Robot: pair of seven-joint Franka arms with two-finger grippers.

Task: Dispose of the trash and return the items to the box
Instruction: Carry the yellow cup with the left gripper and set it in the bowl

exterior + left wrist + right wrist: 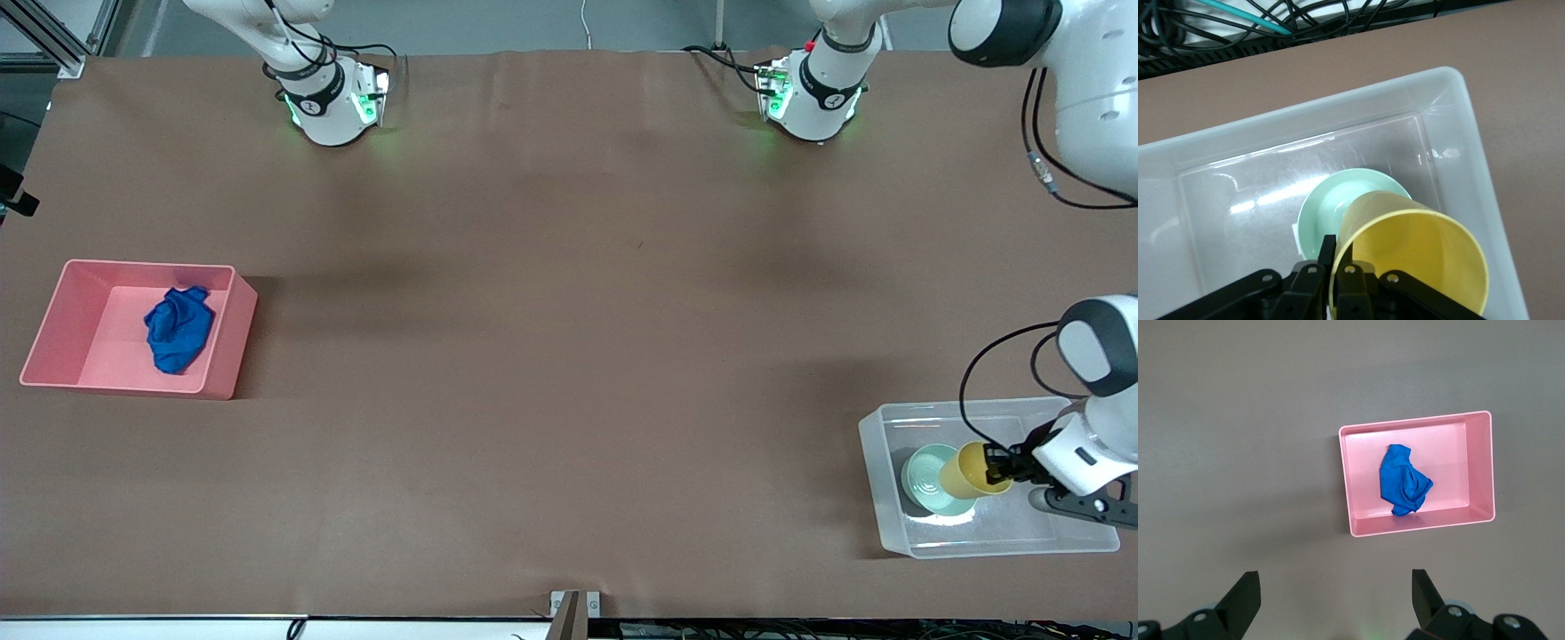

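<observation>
My left gripper (1000, 464) (1339, 252) is shut on the rim of the yellow cup (969, 471) (1418, 260), one finger inside the wall and one outside. It holds the cup tilted above the clear box (889, 427) (1458, 87), over the mint-green bowl (925, 480) (1331, 200) on the box's floor. I cannot tell whether cup and bowl touch. The blue wad of trash (178, 329) (1405, 480) lies in the pink bin (62, 320) (1478, 467). My right gripper (1335, 577) is open and empty, high over bare table beside the pink bin; it is out of the front view.
The clear box stands near the table's front corner at the left arm's end. The pink bin stands at the right arm's end. Brown table cloth (569, 356) stretches between them. The left arm's elbow (1093, 89) hangs above the box's end of the table.
</observation>
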